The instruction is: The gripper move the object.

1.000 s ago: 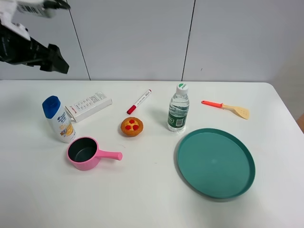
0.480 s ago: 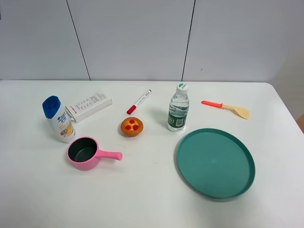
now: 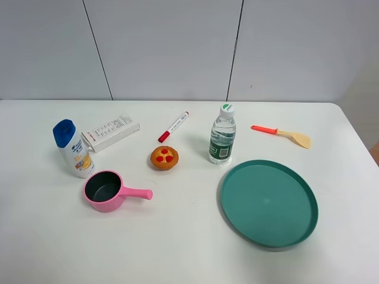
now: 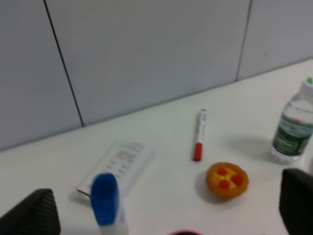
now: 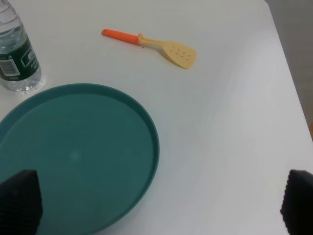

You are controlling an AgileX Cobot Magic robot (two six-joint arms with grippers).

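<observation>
The white shampoo bottle (image 3: 73, 149) with a blue flip cap and an orange-blue label stands upright at the left of the table. Its blue cap also shows in the left wrist view (image 4: 104, 198). Neither arm shows in the exterior high view. My left gripper (image 4: 164, 208) is open and empty, held high above and in front of the bottle, with only its two black fingertips (image 4: 32, 214) in view. My right gripper (image 5: 159, 200) is open and empty held high in front of the teal plate and to its right.
A pink pot (image 3: 106, 190) sits just in front of the shampoo bottle and a white box (image 3: 110, 131) behind it. A red marker (image 3: 173, 126), a toy tart (image 3: 164, 157), a clear water bottle (image 3: 222, 142), a teal plate (image 3: 296, 195) and an orange-handled spatula (image 3: 283, 135) lie to the right.
The left arm, seen at the top left of the exterior high view one second ago, has moved out of that view. Nothing on the table has moved.
</observation>
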